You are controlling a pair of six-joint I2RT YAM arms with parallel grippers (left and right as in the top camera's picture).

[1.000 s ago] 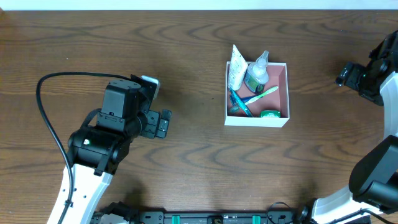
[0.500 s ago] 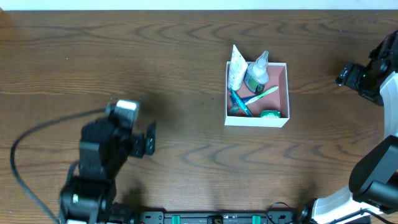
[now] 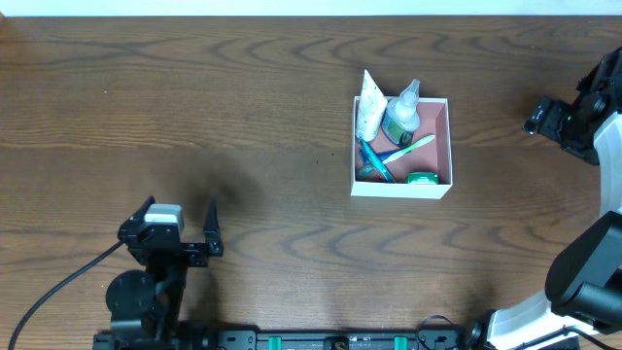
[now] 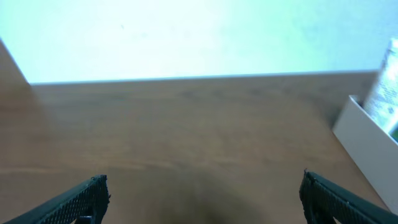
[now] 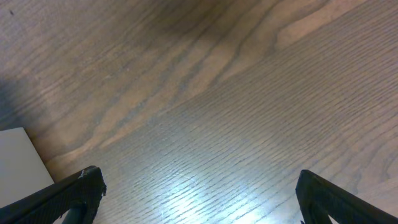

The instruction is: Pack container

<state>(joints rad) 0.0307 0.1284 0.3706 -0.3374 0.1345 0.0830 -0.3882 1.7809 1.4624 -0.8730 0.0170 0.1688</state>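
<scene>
Moved: left arm pulled back from mid-desk to the near edge since a second ago; container and right arm unchanged.
Left hand (image 3: 179, 208): fingers spread wide, nothing between them, pointing toward the far edge.
Right hand (image 5: 199, 198): fingers spread too, empty, hanging over bare wood at the right edge.
Container (image 3: 400, 192): right of centre on the desk (image 3: 272, 117), holding a tube (image 3: 369, 109), a bottle (image 3: 400, 115) and a toothbrush (image 3: 413, 149).
Bearing: container lies far and to the right of my left hand, well apart; it sits to the left of my right hand, which I judge the nearer one.
Axis: the box is square, no long side; the toothbrush lies diagonally inside.
Surface: dark wood grain, glare under the right wrist.
Room: pale bright wall (image 4: 186, 37) beyond the far edge.
</scene>
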